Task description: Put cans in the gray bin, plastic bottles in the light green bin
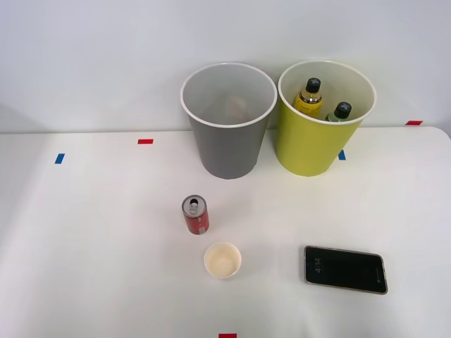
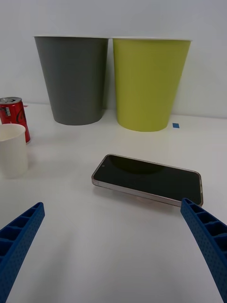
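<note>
Two black-capped plastic bottles [image 1: 311, 96] sit inside the lime bin [image 1: 317, 151]; the shiny-topped red can [image 1: 196, 215] stands upright on the white table [image 1: 84, 246], in front of the tapered gray bin [image 1: 229, 151]. Ribbed blue gripper [image 2: 113, 246] spread wide, holding nothing.

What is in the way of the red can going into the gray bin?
Nothing visible. The red can stands upright on bare table, with the gray bin just behind it. The paper cup and phone sit nearer the robot, off that path.
</note>
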`<state>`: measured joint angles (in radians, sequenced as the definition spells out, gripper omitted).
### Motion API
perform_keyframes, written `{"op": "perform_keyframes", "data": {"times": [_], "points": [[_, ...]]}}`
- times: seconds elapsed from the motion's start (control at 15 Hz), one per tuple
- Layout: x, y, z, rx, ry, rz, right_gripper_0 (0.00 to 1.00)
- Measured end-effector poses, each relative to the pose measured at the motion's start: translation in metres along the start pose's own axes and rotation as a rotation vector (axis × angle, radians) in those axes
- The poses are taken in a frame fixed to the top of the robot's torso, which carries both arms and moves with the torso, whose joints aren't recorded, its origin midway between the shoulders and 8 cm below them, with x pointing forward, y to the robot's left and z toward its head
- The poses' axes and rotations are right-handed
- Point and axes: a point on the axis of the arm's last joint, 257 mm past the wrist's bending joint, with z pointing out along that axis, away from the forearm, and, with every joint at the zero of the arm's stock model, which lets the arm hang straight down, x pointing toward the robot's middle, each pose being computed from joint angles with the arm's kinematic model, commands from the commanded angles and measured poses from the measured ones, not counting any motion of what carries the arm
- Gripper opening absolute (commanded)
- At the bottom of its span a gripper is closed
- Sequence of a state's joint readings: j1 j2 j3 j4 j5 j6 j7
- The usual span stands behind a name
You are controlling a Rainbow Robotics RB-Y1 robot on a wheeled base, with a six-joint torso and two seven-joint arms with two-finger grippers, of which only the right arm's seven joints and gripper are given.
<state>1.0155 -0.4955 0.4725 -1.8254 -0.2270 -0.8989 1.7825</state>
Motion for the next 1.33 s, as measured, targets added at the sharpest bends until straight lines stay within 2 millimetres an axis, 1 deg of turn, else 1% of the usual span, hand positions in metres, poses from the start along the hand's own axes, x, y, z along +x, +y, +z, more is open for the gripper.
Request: {"op": "perform_keyframes", "data": {"times": [1.33], "points": [[0.0, 0.0, 0.0, 0.0, 0.0, 0.0, 1.0]]}}
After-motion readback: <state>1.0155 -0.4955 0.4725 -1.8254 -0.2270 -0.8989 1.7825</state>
